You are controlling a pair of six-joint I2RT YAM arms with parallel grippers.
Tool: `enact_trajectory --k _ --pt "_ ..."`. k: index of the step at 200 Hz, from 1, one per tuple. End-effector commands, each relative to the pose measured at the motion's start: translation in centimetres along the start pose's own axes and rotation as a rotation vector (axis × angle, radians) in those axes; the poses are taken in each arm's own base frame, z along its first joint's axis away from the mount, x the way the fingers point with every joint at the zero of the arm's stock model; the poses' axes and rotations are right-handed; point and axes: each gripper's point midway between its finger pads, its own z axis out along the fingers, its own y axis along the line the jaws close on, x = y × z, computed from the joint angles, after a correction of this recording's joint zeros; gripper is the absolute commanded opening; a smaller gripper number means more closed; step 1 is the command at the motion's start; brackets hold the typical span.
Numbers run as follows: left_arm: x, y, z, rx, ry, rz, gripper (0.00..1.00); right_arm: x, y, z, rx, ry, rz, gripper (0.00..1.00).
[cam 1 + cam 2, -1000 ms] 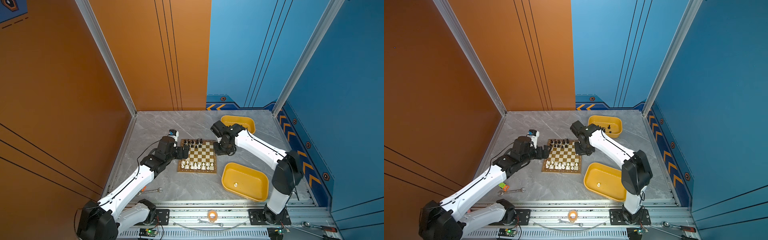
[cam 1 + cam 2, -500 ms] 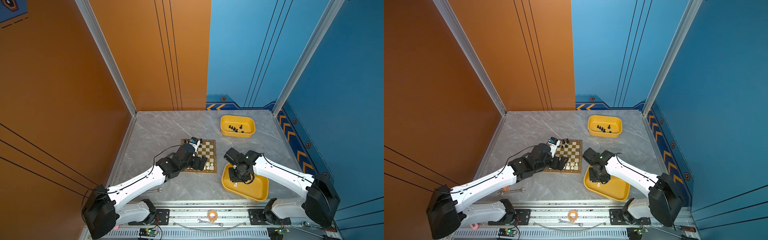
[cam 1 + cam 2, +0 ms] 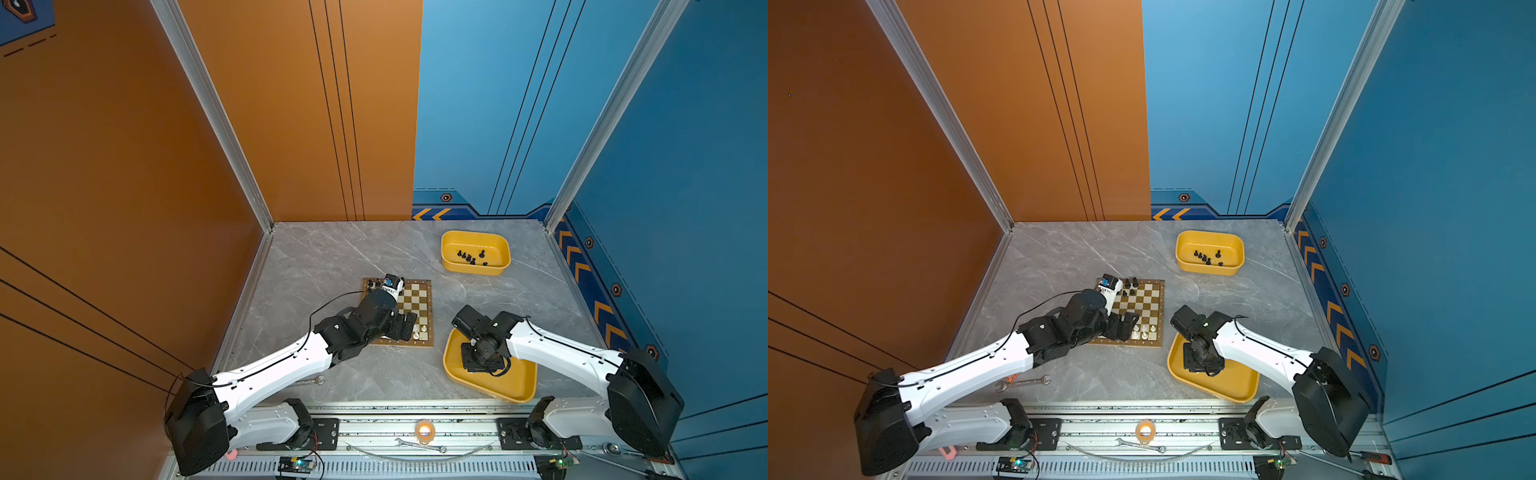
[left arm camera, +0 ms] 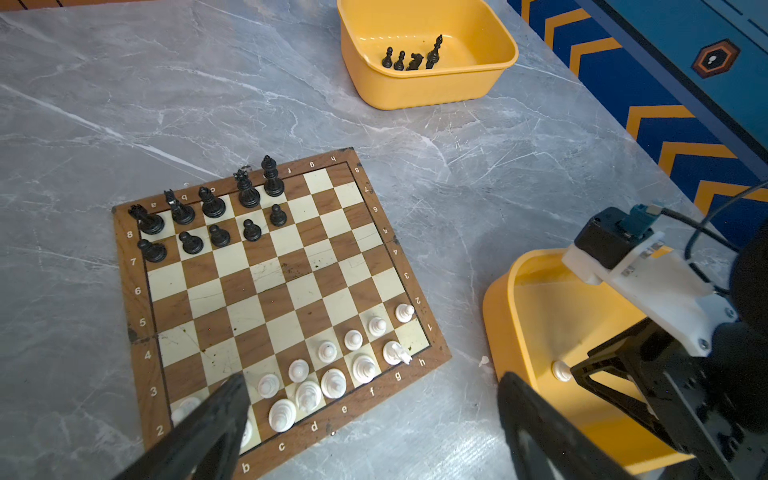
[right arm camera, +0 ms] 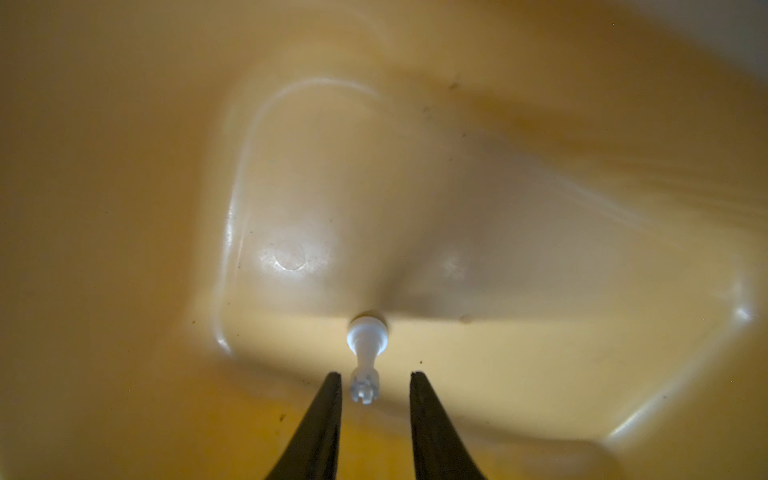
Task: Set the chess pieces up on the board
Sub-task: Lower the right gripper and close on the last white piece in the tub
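The right gripper (image 5: 376,376), jaws narrowly apart, straddles the head of the white piece (image 5: 365,345) in the tray (image 5: 540,374). It should centre, then close gently so the piece doesn't squirt out. The left gripper (image 4: 372,384) hangs wide over the board (image 4: 137,291).

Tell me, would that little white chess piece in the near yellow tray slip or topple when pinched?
Probably light: the white piece is tiny beside the jaws. Its narrow, rounded stem may slip if pinched off-centre. The smooth yellow tray likely lets it skid or topple when nudged.
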Motion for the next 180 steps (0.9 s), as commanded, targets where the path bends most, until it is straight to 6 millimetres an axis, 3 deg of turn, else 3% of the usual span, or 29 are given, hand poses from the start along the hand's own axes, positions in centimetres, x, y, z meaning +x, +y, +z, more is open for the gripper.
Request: enact_trajectory --k 1,145,180 --pt "-0.97 -0.15 -0.27 -0.024 -0.013 0.002 0.94 -0.12 0.03 0.53 -0.012 0.010 -0.013 0.29" --pt "-1.37 -0.29 0.42 -0.031 0.002 0.023 0.94 0.51 0.17 1.42 -0.032 0.038 0.008 0.24" --pt "-1.26 -0.16 0.53 -0.032 0.006 0.021 0.94 0.39 0.03 1.42 -0.017 0.037 0.005 0.18"
